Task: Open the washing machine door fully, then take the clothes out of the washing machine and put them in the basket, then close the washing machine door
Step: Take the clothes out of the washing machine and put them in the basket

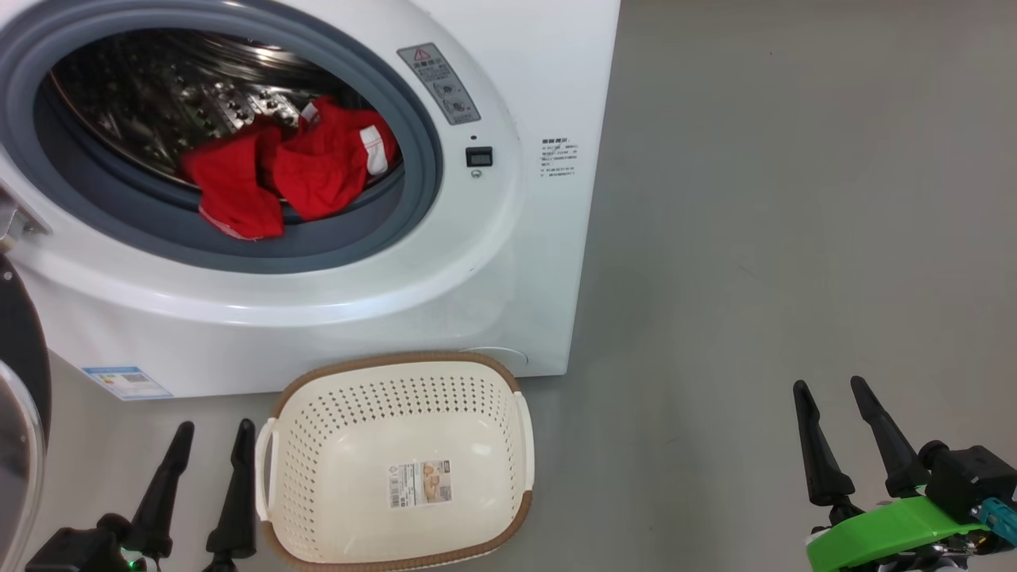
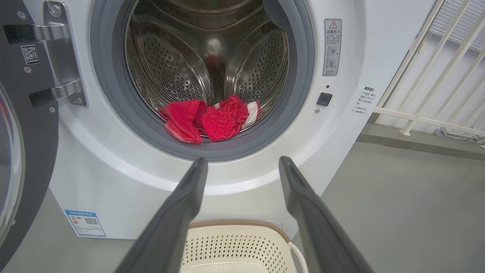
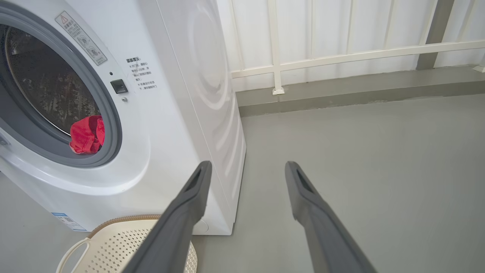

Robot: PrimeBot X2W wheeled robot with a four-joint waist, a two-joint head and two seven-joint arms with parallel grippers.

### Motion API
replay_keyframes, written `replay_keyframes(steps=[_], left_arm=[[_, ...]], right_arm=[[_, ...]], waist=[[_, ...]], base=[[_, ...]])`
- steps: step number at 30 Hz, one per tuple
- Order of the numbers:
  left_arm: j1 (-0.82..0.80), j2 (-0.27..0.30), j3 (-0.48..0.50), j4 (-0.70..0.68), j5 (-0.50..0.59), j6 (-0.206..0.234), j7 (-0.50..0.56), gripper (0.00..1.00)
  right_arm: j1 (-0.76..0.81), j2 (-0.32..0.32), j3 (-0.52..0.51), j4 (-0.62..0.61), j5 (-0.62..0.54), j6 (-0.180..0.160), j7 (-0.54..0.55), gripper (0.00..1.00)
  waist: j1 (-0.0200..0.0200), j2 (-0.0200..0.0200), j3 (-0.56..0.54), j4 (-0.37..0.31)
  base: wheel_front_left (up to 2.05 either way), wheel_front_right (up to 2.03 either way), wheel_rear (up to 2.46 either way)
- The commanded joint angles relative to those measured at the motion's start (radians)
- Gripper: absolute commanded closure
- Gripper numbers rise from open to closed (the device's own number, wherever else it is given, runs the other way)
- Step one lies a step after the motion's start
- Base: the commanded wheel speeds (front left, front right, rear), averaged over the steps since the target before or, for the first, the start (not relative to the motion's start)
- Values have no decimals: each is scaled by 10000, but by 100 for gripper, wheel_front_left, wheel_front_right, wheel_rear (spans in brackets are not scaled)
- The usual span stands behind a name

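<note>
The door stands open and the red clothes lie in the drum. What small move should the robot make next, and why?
Probably reach the left gripper forward and up toward the clothes. Its jaws stand open and point at the drum; the clothes lie at its front lip, and the basket below holds no clothes yet.

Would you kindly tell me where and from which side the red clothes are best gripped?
Take the clothes at the bunched front fold drooping over the grey gasket, likely coming straight in through the opening from the front with the left gripper, whose open jaws face it.
</note>
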Motion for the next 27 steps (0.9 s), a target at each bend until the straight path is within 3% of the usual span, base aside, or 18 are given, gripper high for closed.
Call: replay_keyframes(steps=[1,21,27], left_arm=[[-367,130,376,-174,150,12,-51,0],[-514,74,355,224,105,11,-51,0],[-1380,207,144,769,149,11,-51,0]], right_arm=[[-240,-108,249,-238,-34,63,-92,0],[-337,-77,268,-217,-44,63,-92,0],[-557,22,366,-283,-55,63,-92,0]], waist=[[0,-1,8,4],[0,-1,146,28],[0,-1,515,-75]], base=[[23,-23,0],[0,0,0],[0,0,0]])
